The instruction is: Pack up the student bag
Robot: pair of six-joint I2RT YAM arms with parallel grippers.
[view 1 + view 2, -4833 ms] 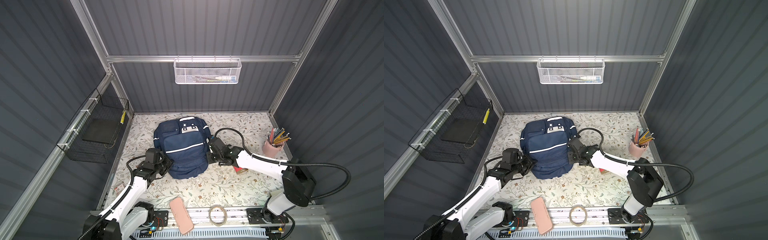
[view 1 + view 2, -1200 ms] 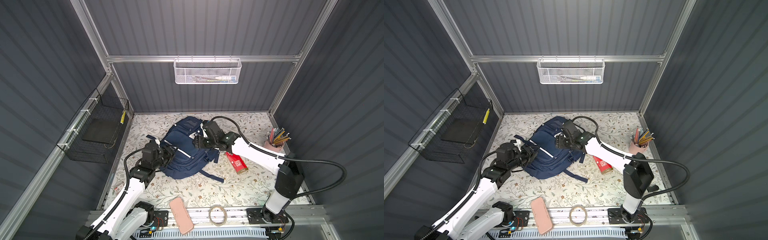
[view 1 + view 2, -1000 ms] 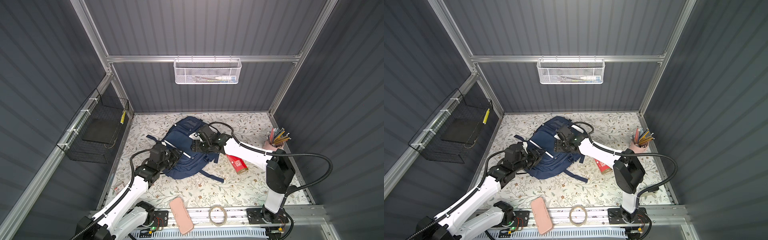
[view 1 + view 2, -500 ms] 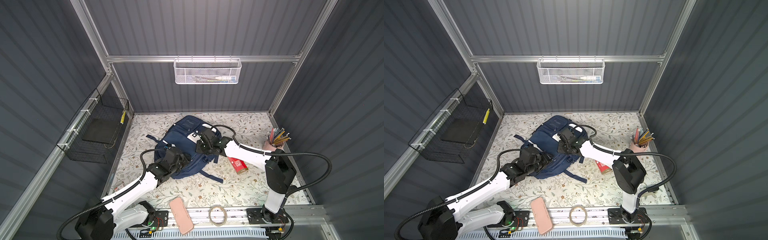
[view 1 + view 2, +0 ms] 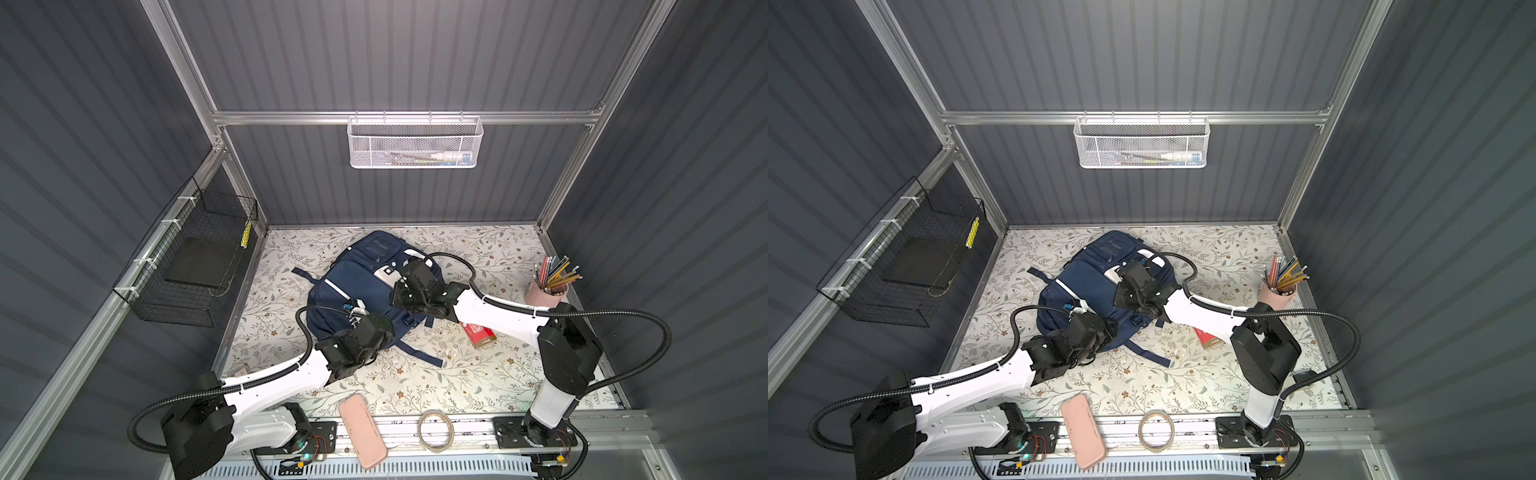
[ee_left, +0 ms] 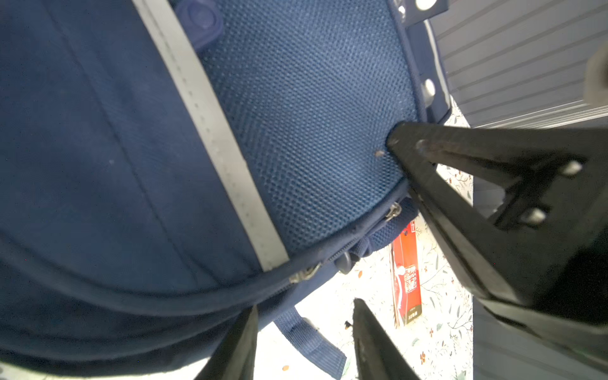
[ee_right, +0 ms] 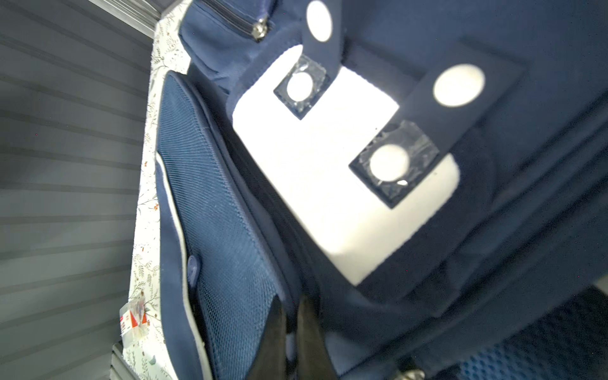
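The student bag (image 5: pixel 357 282) is a navy backpack with a white stripe and white front patches, lying on the floral table in both top views (image 5: pixel 1088 278). My right gripper (image 7: pixel 291 307) is shut on a thin fold of the bag between its mesh side pocket (image 7: pixel 223 230) and the white patch (image 7: pixel 329 171). From above, that gripper (image 5: pixel 399 293) sits on the bag's right side. My left gripper (image 6: pixel 304 307) is open at the bag's near edge (image 5: pixel 384 332); only a loose navy strap (image 6: pixel 309 339) and the tablecloth lie between its fingers.
A red booklet (image 5: pixel 478 332) lies right of the bag, under the right arm. A pink cup of pencils (image 5: pixel 544 293) stands far right. A pink case (image 5: pixel 361 430) and a tape ring (image 5: pixel 434 428) lie on the front rail. Wire baskets hang on the back wall (image 5: pixel 415 143) and left wall (image 5: pixel 195 270).
The right gripper has closed on the bag's fabric. The left arm has slid rightwards along the bag's near edge towards its middle, jaws much wider.
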